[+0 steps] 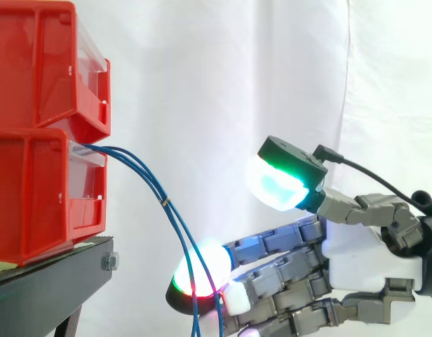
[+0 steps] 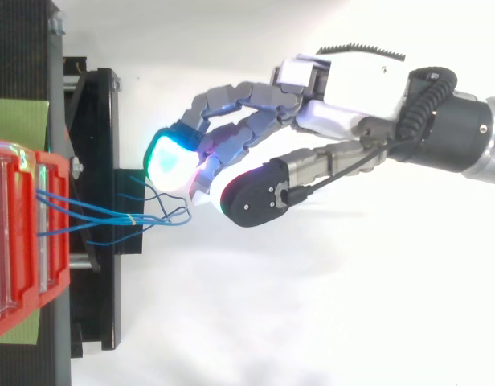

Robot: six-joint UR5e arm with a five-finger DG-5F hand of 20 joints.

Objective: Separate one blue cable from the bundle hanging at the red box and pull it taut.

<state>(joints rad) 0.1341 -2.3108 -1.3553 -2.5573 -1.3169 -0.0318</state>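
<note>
Robot hand [image 1: 356,260]: spread wide, thumb raised, holding nothing; fingertips [image 1: 202,270] just beside blue cables [image 1: 167,203] hanging from lower red bin [image 1: 34,189].

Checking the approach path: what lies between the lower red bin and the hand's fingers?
Only the blue cables, drooping from the lower red bin to the fingers of the hand; the side view shows nothing else there.
</note>
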